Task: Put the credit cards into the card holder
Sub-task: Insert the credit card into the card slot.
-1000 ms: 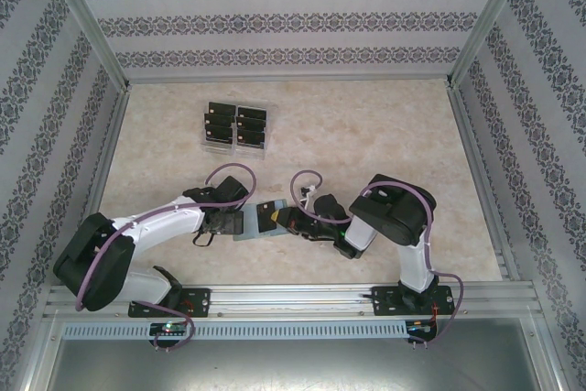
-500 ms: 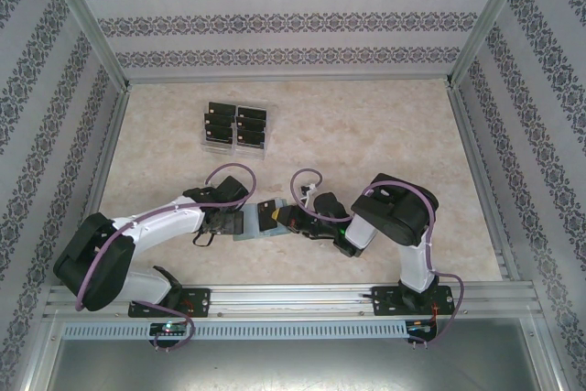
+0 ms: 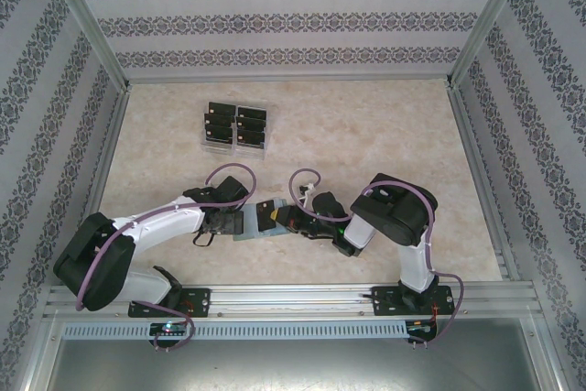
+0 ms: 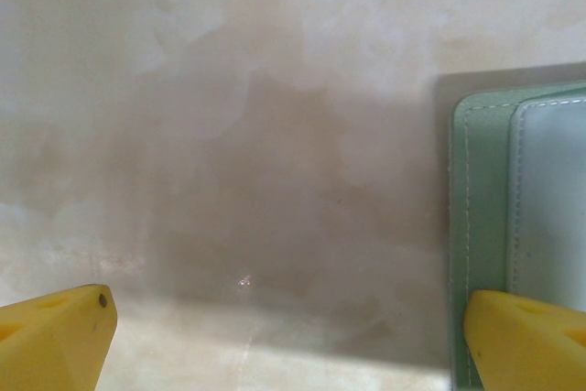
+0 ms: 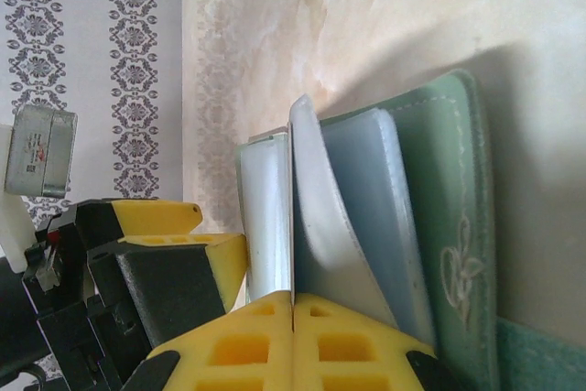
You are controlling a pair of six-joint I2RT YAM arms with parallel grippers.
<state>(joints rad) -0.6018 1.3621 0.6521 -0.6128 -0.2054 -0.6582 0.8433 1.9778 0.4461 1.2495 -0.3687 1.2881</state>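
Card holder (image 3: 247, 225) lies flat on the table (image 3: 385, 135), near its front edge and directly between the two end effectors, which meet it from opposite sides. It is grey-green with pale stitching along its rim.

The left end effector (image 3: 228, 221) sits at the holder's left edge with its fingers spread wide. In the left wrist view one yellow fingertip (image 4: 55, 336) is over bare table. The other (image 4: 526, 341) overlaps the stitched green border of the holder (image 4: 478, 226), so that edge lies inside the open gap. Whether that fingertip presses on the holder cannot be told.

The right end effector (image 3: 286, 218) reaches in from the holder's right side. Its fingers are pressed together on one black credit card (image 3: 268, 215), which lies over the holder just past the fingertips. In the right wrist view the two yellow pads (image 5: 348, 345) meet along a single seam. A thin sheet rises edge-on from that seam, beside a pale, curved inner layer of the holder (image 5: 449, 226). How far the card has entered a pocket cannot be made out.

Well apart from all this, toward the back left of the table, a clear tray (image 3: 218, 147) holds more credit cards (image 3: 252, 116) in two short columns.
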